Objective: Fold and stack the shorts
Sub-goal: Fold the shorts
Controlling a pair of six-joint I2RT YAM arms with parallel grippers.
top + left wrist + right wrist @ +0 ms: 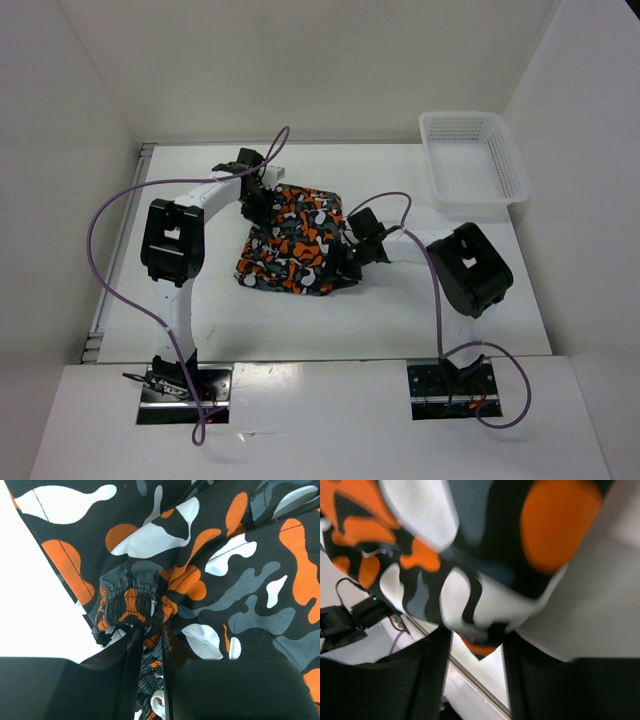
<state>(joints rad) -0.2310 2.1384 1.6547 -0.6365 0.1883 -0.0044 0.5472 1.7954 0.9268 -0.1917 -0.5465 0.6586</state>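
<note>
The shorts, printed in orange, black, grey and white blotches, lie bunched in the middle of the table. My left gripper is at their far left corner. In the left wrist view it is shut on the gathered waistband, which is pinched in the narrow gap between its fingers. My right gripper is at the shorts' near right edge. In the blurred right wrist view it is closing on a thick fold of the shorts at its fingertips.
A white mesh basket stands at the back right of the table. White walls close in the table on the left, back and right. Purple cables loop from both arms, and their bases sit at the near edge.
</note>
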